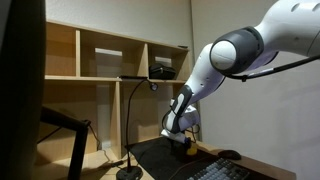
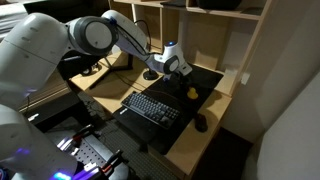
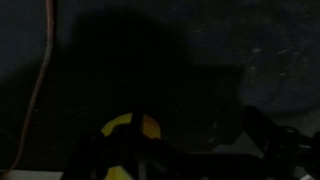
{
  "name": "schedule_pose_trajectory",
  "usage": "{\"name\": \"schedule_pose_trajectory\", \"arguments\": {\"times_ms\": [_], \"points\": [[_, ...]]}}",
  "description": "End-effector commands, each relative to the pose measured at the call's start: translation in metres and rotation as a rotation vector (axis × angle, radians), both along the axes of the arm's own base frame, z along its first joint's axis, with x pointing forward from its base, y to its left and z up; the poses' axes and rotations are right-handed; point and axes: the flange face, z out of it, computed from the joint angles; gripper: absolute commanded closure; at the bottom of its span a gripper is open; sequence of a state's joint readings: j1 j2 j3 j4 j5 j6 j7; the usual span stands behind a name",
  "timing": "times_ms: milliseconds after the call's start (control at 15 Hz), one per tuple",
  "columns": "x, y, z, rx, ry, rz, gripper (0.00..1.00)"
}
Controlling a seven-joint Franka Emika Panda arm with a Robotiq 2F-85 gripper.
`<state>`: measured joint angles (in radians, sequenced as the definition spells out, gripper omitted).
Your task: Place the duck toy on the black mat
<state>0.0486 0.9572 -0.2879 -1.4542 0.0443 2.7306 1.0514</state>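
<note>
Two items flank the mat: keyboard on it, mouse further right. Duck sits on mat beside keyboard. Arm stretches in from left, bent down; gripper just above duck, claw fully open.

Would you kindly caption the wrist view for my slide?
Dark wrist view: the yellow duck toy shows low in frame, left of centre.

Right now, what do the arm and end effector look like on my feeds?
The arm has rounded white links with dark grey joint caps. The end effector is dark below a white wrist section. No markings are legible.
</note>
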Motion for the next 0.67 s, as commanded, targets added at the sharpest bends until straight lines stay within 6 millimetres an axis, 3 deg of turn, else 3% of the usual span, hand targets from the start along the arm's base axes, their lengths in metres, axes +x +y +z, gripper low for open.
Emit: {"name": "schedule_pose_trajectory", "arguments": {"times_ms": [0, 200, 467, 533, 600], "points": [[0.003, 0.022, 0.033, -0.029, -0.089, -0.020, 0.00], [-0.006, 0.030, 0.051, -0.056, -0.076, -0.057, 0.00], [-0.034, 0.002, 0.057, -0.108, -0.062, -0.241, 0.00], [-0.010, 0.009, 0.053, -0.098, -0.082, -0.167, 0.00], [-0.017, 0.002, 0.053, -0.110, -0.079, -0.203, 0.00]]}}
